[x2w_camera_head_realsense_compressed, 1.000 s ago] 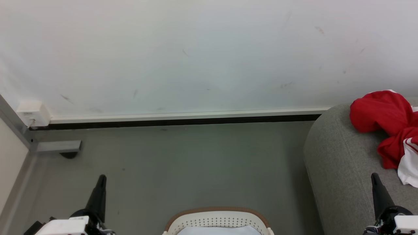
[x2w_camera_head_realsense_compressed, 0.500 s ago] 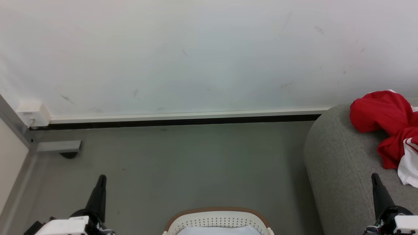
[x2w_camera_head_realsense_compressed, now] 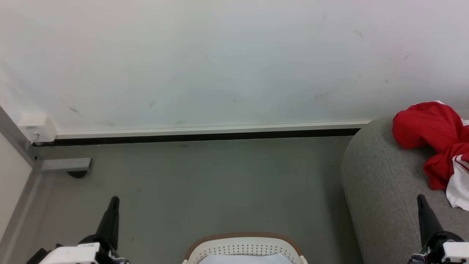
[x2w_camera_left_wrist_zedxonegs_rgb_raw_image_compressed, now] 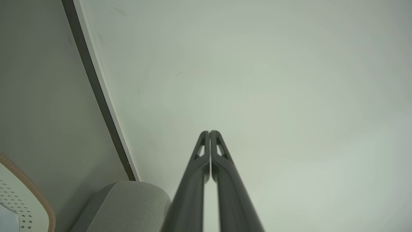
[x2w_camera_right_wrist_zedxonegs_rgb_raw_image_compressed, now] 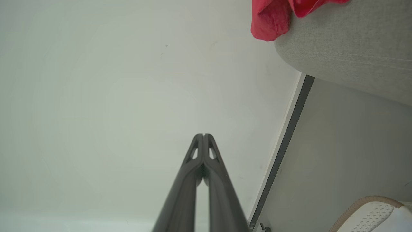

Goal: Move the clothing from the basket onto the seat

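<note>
Red clothing (x2w_camera_head_realsense_compressed: 436, 139) with white trim lies bunched on the grey seat (x2w_camera_head_realsense_compressed: 381, 190) at the right edge of the head view; a fold of the clothing (x2w_camera_right_wrist_zedxonegs_rgb_raw_image_compressed: 270, 19) hangs over the seat (x2w_camera_right_wrist_zedxonegs_rgb_raw_image_compressed: 347, 51) edge in the right wrist view. The white basket (x2w_camera_head_realsense_compressed: 244, 249) with its tan rim sits on the floor at the bottom centre, something pale inside it. My left gripper (x2w_camera_head_realsense_compressed: 114, 200) is shut and empty, left of the basket. My right gripper (x2w_camera_head_realsense_compressed: 420, 198) is shut and empty over the seat's front. Both point at the wall, the left gripper (x2w_camera_left_wrist_zedxonegs_rgb_raw_image_compressed: 209, 132) and right gripper (x2w_camera_right_wrist_zedxonegs_rgb_raw_image_compressed: 203, 135) with tips together.
A white wall (x2w_camera_head_realsense_compressed: 220, 62) with a dark baseboard (x2w_camera_head_realsense_compressed: 198, 137) closes off the far side. Grey floor (x2w_camera_head_realsense_compressed: 205, 187) lies between wall and basket. A small white box (x2w_camera_head_realsense_compressed: 36, 127) and a metal bracket (x2w_camera_head_realsense_compressed: 66, 165) sit in the left corner.
</note>
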